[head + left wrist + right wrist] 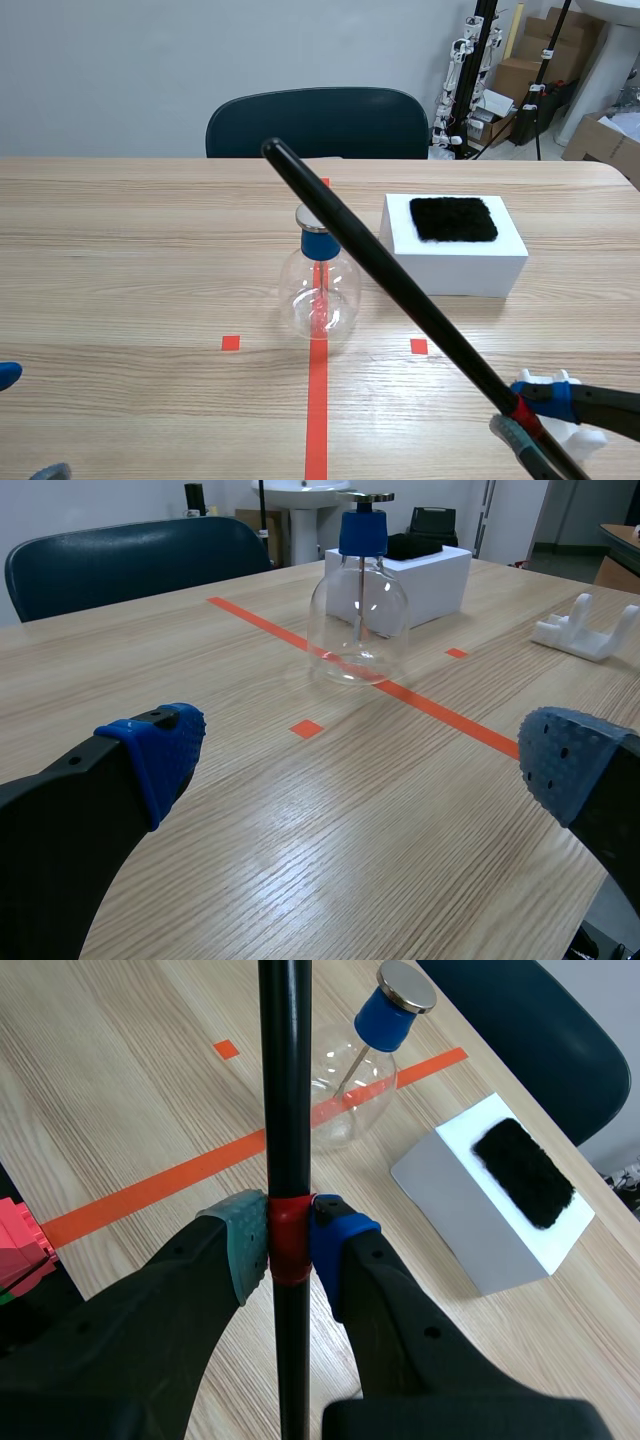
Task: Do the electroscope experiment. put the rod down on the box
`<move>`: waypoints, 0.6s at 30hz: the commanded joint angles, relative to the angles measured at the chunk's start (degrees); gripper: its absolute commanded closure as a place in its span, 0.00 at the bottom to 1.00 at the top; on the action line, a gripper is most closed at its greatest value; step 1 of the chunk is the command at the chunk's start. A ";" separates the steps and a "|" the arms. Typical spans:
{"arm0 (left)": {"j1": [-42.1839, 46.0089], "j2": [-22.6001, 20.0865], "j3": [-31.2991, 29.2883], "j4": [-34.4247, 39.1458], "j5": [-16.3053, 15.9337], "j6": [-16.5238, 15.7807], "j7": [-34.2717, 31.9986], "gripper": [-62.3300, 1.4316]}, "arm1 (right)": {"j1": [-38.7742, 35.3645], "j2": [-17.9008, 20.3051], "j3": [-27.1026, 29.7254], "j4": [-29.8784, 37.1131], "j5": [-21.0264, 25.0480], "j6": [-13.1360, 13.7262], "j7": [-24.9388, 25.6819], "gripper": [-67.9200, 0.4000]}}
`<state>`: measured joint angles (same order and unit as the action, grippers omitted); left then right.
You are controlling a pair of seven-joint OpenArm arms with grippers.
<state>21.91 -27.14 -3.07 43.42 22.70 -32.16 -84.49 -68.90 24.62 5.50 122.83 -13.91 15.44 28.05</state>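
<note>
Two grippers: right gripper (pixel 288 1248) pinches black rod (pixel 284 1080) at its red band (pixel 289 1260), rod slanting past electroscope (pixel 318 298) nr white box (pixel 455 268); left gripper (pixel 360 755) spread wide, empty.

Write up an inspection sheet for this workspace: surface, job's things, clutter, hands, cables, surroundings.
Surface: wooden table with orange-red tape marks.
Job's things: black rod held slanted above the table, not yet on the box; white box with a black pad on top; glass flask with a blue stopper on the tape line.
Clutter: white holder near the table's edge.
Hands: right hand shut on the rod at its red band; left hand open, low over the table, holding nothing.
Cables: nothing seen on the table.
Surroundings: dark chair behind the table; cardboard boxes and stands by the wall.
</note>
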 commanded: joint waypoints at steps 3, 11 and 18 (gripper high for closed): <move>-0.02 -0.37 -0.04 0.50 -0.59 -0.13 -0.98 0.00 | 0.48 0.61 0.04 0.85 0.70 -0.37 0.70 0.96; -0.02 -0.37 -0.04 0.50 -0.59 -0.13 -0.98 0.00 | 0.48 0.61 0.04 0.85 0.66 -0.37 -1.16 0.96; -0.02 -0.37 -0.04 0.50 -0.59 -0.13 -0.98 0.00 | 0.50 0.61 0.04 0.85 0.66 -0.39 -1.79 0.96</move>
<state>21.91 -27.14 -3.07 43.42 22.70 -32.16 -84.49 -68.75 24.62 5.50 122.83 -13.91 15.44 25.28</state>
